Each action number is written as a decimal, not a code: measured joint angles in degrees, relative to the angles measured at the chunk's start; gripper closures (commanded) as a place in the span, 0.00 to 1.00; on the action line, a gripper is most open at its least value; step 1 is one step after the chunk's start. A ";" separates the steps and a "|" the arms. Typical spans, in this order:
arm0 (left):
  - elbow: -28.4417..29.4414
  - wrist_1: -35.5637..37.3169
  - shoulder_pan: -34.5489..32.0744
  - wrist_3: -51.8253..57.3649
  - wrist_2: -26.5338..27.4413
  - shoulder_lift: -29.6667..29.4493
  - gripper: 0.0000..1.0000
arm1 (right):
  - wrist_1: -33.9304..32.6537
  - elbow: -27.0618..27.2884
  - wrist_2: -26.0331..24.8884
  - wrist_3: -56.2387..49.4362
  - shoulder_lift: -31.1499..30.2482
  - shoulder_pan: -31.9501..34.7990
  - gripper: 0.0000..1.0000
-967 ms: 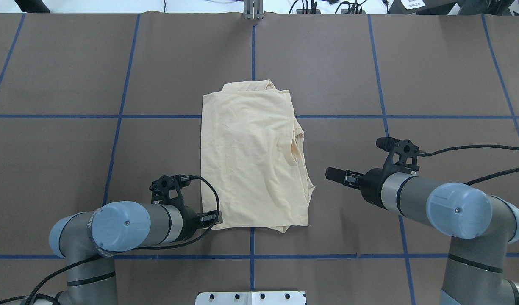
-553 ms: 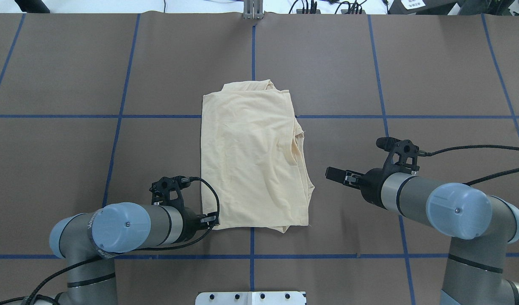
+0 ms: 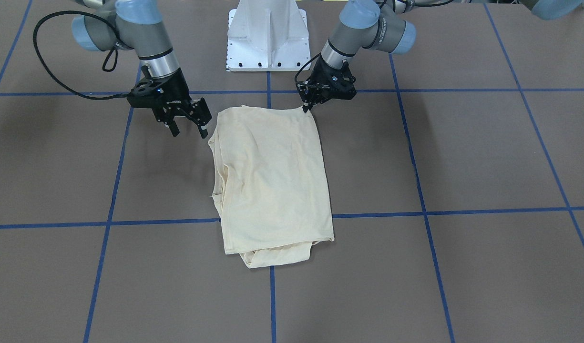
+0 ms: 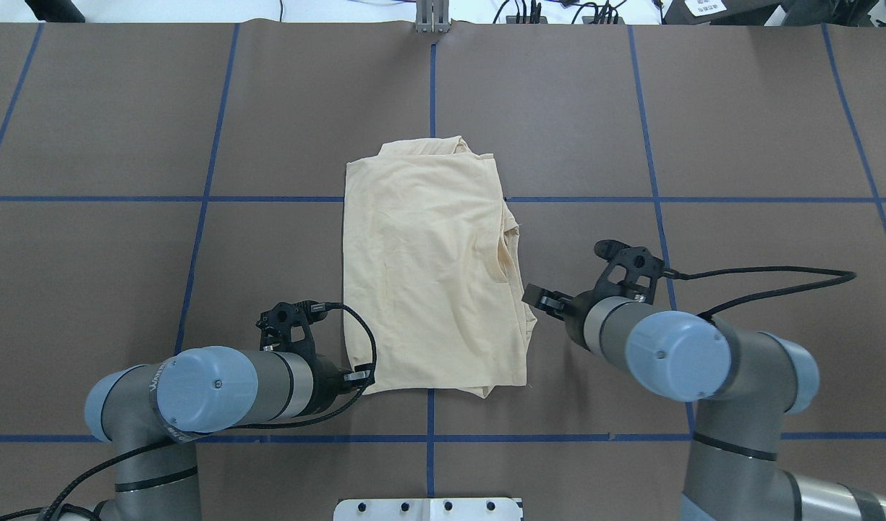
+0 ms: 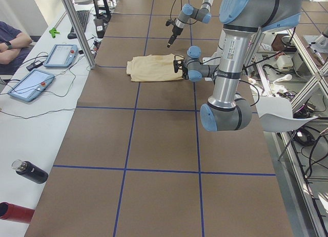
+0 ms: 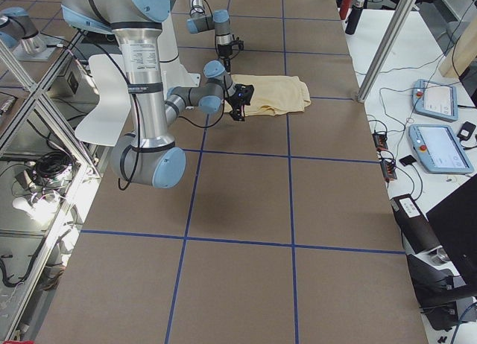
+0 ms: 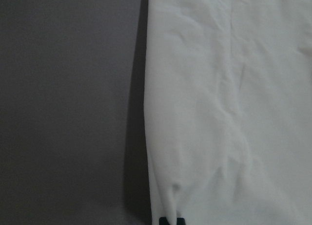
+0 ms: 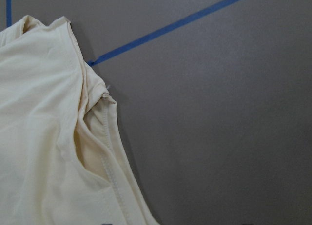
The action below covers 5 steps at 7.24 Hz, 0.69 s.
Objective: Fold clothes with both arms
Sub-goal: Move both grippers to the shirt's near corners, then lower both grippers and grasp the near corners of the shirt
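The pale cream-yellow shirt (image 4: 428,282) lies folded into a tall rectangle at the table's middle; its print and label are hidden. It also shows in the front view (image 3: 270,176). My left gripper (image 4: 367,376) is at the shirt's near left corner and is shut on it, low at the table (image 3: 306,106). The left wrist view shows the cloth (image 7: 229,113) puckering toward the fingertips. My right gripper (image 3: 190,131) is open and empty, just beside the shirt's right edge near the near corner (image 4: 533,295). The right wrist view shows the shirt's layered hem (image 8: 44,127).
The white pedestal base (image 3: 268,38) stands at the table's near edge between the arms. Blue tape lines (image 4: 430,87) grid the brown table. A side bench with tablets (image 5: 61,55), a bottle (image 5: 31,171) and a metal pole (image 5: 77,26) lies beyond the far edge.
My right arm has swung left, bringing its open gripper close to the shirt's right edge. My left gripper has shifted slightly at the near left corner. The shirt lies the same.
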 measured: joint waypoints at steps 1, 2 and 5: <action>-0.11 0.00 0.00 -0.02 -0.04 0.00 1.00 | -4.74 -0.63 -2.26 2.51 2.82 -2.25 0.16; -0.25 0.00 0.00 0.00 -0.06 0.02 1.00 | -6.54 -1.57 -4.30 3.79 3.92 -4.12 0.23; -0.60 0.00 0.00 0.02 -0.07 0.11 1.00 | -3.96 -4.08 -6.13 4.45 4.16 -5.85 0.38</action>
